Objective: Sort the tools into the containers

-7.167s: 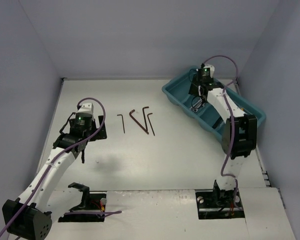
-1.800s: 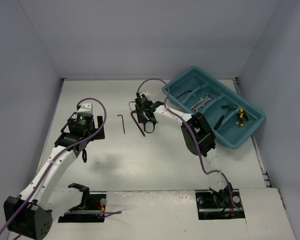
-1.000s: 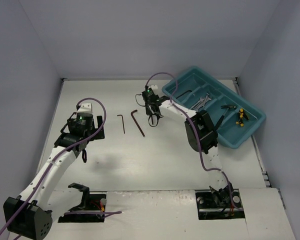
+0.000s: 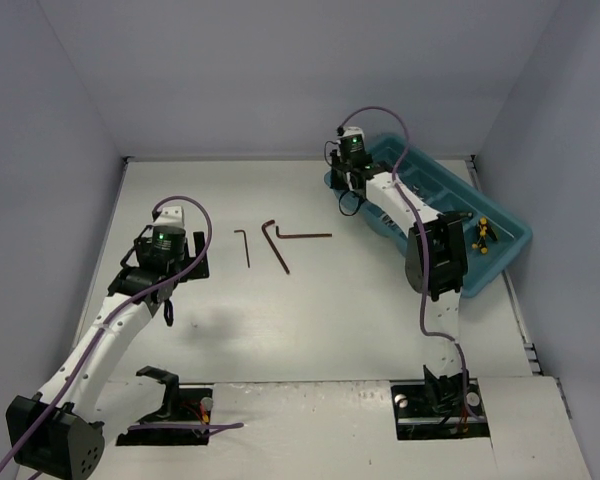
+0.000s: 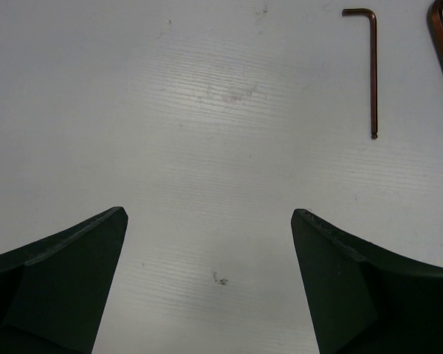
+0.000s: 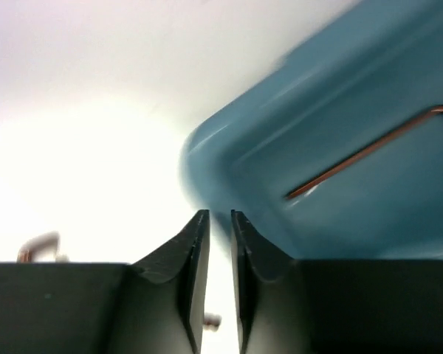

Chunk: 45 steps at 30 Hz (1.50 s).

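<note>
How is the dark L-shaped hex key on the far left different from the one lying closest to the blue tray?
The far-left hex key is shorter than the tray-side hex key. The far-left one runs front to back; the tray-side one lies crosswise. Both are dark, thin and outside the teal tray.

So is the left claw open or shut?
Open. The left gripper shows a wide gap in its wrist view, with only bare table in between.
</note>
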### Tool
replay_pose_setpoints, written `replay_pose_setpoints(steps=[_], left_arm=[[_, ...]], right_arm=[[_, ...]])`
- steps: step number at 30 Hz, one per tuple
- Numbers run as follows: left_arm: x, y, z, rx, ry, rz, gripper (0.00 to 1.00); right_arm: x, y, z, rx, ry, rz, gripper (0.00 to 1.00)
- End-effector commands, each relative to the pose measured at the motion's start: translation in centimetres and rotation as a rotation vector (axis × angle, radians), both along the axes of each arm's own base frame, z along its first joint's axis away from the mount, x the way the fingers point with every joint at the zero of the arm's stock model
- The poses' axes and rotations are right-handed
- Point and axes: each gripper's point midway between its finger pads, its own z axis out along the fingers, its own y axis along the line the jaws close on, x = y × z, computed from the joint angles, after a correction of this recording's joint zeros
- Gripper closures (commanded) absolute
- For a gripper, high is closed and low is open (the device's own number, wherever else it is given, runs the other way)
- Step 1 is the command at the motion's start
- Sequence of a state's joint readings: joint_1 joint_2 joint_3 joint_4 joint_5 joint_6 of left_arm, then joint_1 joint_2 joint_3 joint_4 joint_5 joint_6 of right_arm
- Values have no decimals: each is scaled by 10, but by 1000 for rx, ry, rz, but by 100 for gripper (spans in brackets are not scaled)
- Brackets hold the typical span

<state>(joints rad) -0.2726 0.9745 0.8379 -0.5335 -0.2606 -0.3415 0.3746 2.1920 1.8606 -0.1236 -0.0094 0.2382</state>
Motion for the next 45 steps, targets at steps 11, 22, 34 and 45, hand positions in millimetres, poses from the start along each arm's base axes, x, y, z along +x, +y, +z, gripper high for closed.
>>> replay_pose_setpoints(steps=[11, 22, 34, 45], left_arm=[[11, -9, 17, -40, -64, -42, 9], [4, -12, 15, -52, -52, -66, 10], [7, -15, 17, -62, -57, -69, 10], [8, -15, 18, -60, -59, -72, 9]], right_arm=[[-75, 75, -15, -48, -1, 604, 51], [-98, 83, -73, -71, 122, 644, 50], [-170, 64, -103, -196, 243, 569, 55], [-195, 62, -92, -233, 270, 493, 59]])
